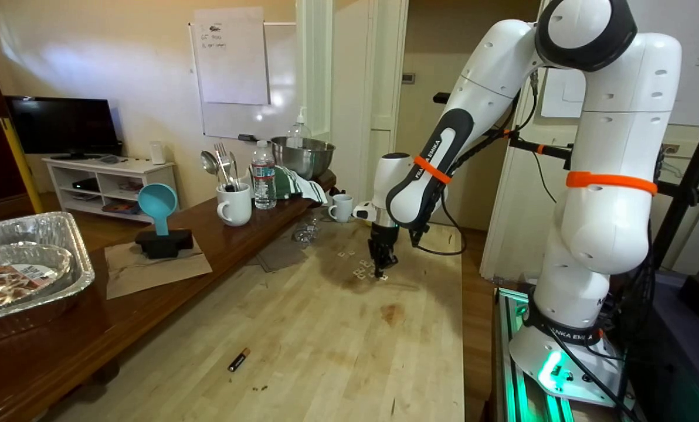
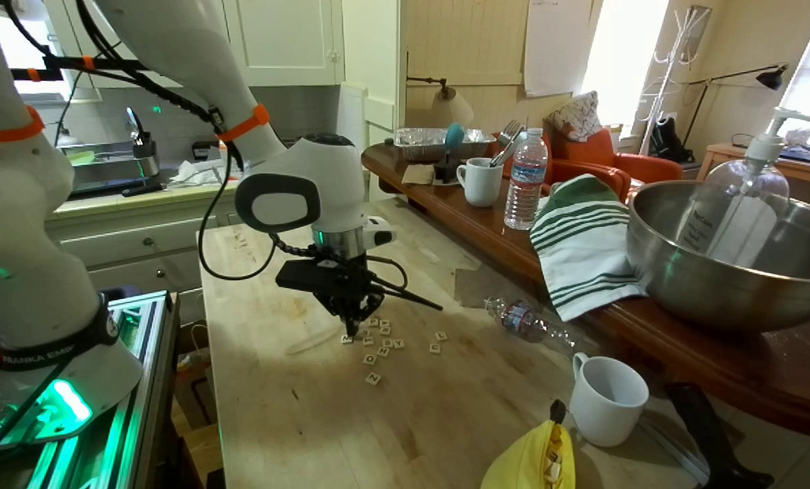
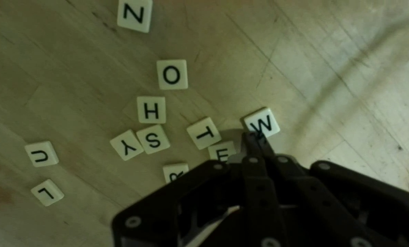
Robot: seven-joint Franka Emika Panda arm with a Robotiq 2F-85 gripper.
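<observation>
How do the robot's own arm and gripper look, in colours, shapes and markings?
The arm is white, with thick rounded segments, black panels and orange straps. One panel reads FRANKA EMIKA in white. Black cables run along the arm. A green light glows on its white base. The gripper is black, with narrow fingers and jointed links bearing round grey pins.

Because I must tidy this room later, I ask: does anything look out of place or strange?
Yes. A water bottle lies on its side on the table, not upright as expected. A loose battery there seems stray. A pump bottle stands inside the bowl, an unusual spot. Tiles lie scattered near the gripper, turned different ways.
</observation>
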